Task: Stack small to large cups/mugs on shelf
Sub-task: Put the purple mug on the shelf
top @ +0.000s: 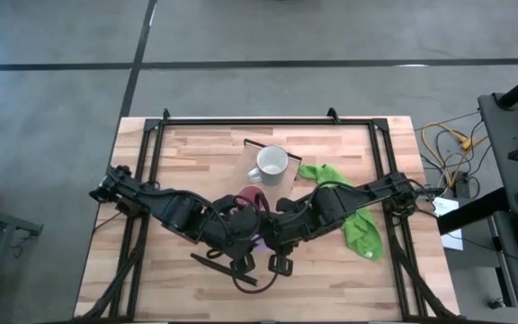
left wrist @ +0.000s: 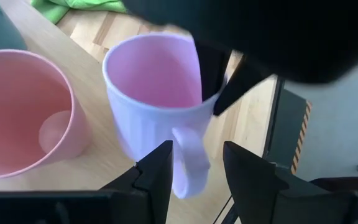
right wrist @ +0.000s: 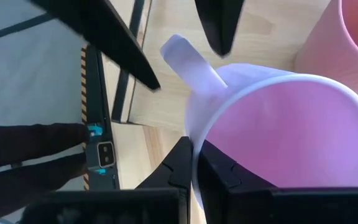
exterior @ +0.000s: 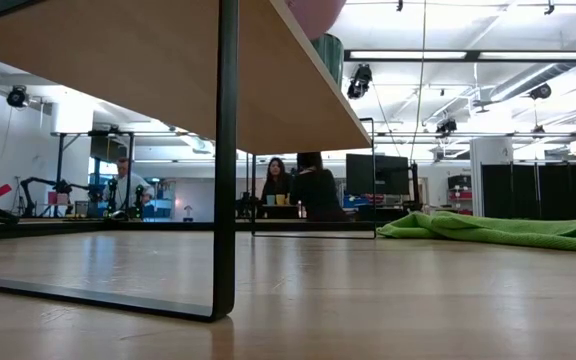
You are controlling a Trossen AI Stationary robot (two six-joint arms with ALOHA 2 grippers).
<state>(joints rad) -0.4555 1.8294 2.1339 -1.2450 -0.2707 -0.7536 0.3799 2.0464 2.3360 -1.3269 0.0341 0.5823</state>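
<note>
The lilac-pink mug (left wrist: 151,93) is held in the air beside the salmon-pink cup (left wrist: 23,112) on pale wood, where the two arms meet at the table's middle. My left gripper (left wrist: 194,163) is open, with its fingers on either side of the mug's handle (left wrist: 188,155). My right gripper (right wrist: 194,149) is shut on the mug's rim near the handle. The grey-white mug (top: 271,164) stands upright farther back, untouched. The shelf (exterior: 118,60) shows from below in the low view, with a pink rounded shape (exterior: 313,14) above its edge. My right gripper holds the lilac-pink mug by its rim wall (right wrist: 199,134), a little way round from the handle (right wrist: 188,59). One finger (right wrist: 219,171) is inside the mug and one (right wrist: 176,168) outside. The mug's mouth faces up; its base is hidden.
A green cloth (top: 358,220) lies crumpled on the table's right half, close to the right arm. A black frame (top: 268,121) runs along the table's edges. Bare tabletop lies left of the grey-white mug. People sit in the room beyond the table.
</note>
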